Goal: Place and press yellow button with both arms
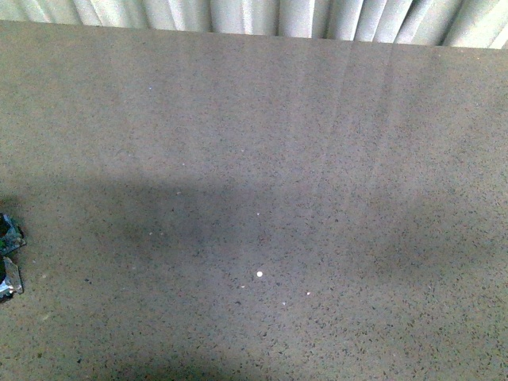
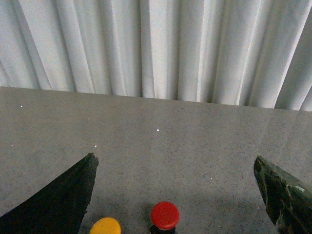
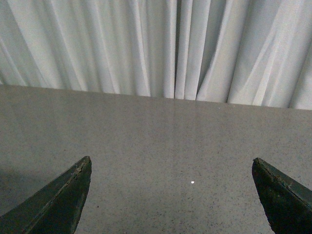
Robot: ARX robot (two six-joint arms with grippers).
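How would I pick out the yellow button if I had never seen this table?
In the left wrist view, start at the white curtain and come forward across the grey speckled table. Nearest the camera, between the open fingers of the left hand, two round caps sit side by side. The yellow button is the yellow one; its neighbour is a red button.

yellow button [image 2: 105,226] | red button [image 2: 165,214] | table [image 1: 317,159] grey, speckled | curtain [image 2: 146,48] white

The left gripper [image 2: 173,157] stands with its jaws wide apart, and the right gripper [image 3: 171,160] too. Only a small piece of the left arm [image 1: 9,232] shows at the left edge.
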